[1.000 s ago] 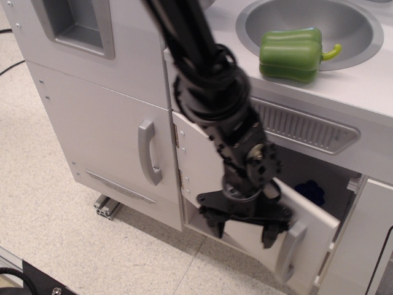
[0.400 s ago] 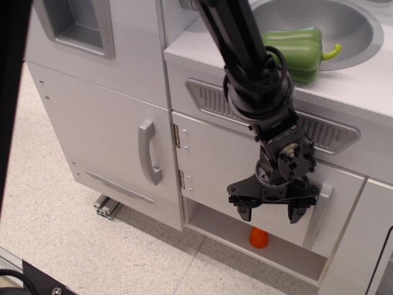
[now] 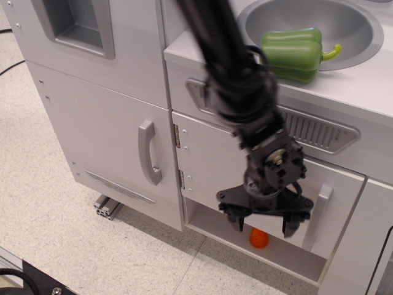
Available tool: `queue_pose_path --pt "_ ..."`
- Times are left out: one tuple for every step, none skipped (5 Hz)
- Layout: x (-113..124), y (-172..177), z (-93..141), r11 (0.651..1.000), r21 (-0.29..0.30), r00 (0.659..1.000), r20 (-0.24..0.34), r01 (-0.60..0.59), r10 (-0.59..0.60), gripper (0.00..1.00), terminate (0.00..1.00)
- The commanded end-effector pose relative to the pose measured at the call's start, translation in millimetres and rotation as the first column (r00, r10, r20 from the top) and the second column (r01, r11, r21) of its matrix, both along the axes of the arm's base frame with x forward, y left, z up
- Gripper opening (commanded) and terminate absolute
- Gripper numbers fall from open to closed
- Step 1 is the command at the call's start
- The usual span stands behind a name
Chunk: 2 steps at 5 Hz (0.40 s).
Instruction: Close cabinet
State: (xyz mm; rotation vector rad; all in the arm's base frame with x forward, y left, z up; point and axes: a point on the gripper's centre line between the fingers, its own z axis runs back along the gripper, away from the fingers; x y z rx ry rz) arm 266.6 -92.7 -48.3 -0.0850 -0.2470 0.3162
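At far left stands the taller white door (image 3: 104, 141) with its grey handle (image 3: 148, 152), shut. Just right of it, two metal hinges (image 3: 179, 136) mark the edge of the cabinet door (image 3: 212, 160), which lies flush against the front of the toy kitchen, closed over the upper part of its compartment; earlier it stood swung out on those hinges. The black arm (image 3: 236, 80) reaches down across the door, and the claw (image 3: 265, 222) hangs with its two fingers spread wide apart and nothing between them, having slid slightly left and lower than in the frame just before. Below the door's edge an open white shelf space (image 3: 209, 222) shows, with a small orange object (image 3: 258, 238) sitting in it directly under the claw. The door's light-grey bar handle (image 3: 317, 215) stands upright just right of the claw. Above, on the counter (image 3: 362, 86), a green pepper (image 3: 291, 54) rests on the near rim of the grey sink bowl (image 3: 344, 18).
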Motion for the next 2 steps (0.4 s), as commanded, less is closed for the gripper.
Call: queue_pose_path --pt "-15.1 11.5 29.0 0.999 0.017 0.998 0.032 0.050 -0.050 1.00 0.00" --pt "-15.1 11.5 29.0 0.999 0.017 0.998 0.032 0.050 -0.050 1.00 1.00"
